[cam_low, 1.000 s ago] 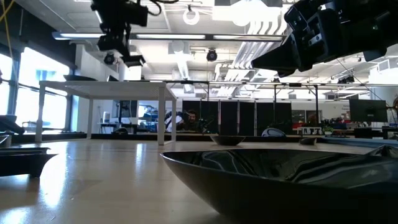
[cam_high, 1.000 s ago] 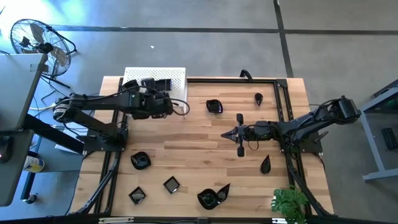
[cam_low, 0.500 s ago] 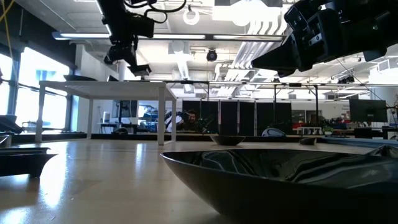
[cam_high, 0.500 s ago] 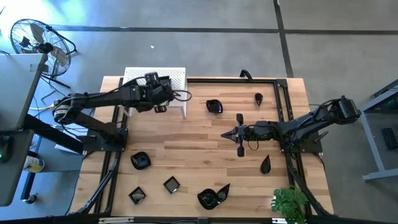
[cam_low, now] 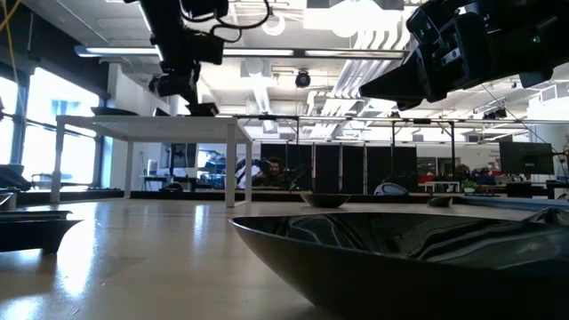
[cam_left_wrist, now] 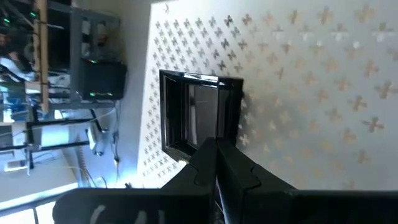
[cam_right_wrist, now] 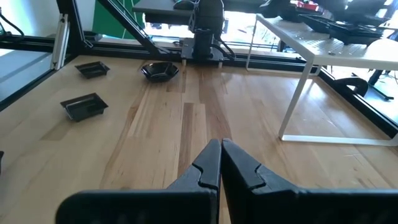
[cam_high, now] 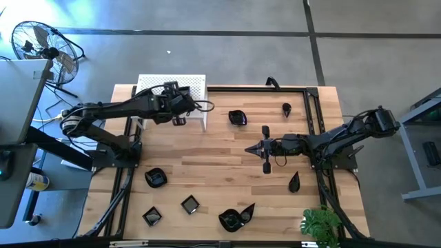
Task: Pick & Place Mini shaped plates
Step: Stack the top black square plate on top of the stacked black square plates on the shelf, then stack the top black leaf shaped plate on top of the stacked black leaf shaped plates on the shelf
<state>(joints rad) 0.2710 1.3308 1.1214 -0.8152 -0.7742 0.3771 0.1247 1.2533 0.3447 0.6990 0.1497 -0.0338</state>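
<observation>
Left hand (cam_high: 178,121) pressed together, shifted slightly since earlier, over white stand (cam_high: 195,84) edge; square plate (cam_left_wrist: 198,112) lies on stand; right hand (cam_high: 249,149) pressed together, unmoved mid-worktop (cam_high: 220,179); no legible writing.

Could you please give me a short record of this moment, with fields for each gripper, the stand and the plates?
left gripper: shut, empty, over the near edge of the white perforated stand
right gripper: shut, empty, above bare table near its middle
stand top: one square black plate lies on it, seen in the left wrist view
plates on table: wavy round plate beside the stand; teardrop plate near the right arm; square plates along the front edge
other: potted plant at the front right corner
</observation>
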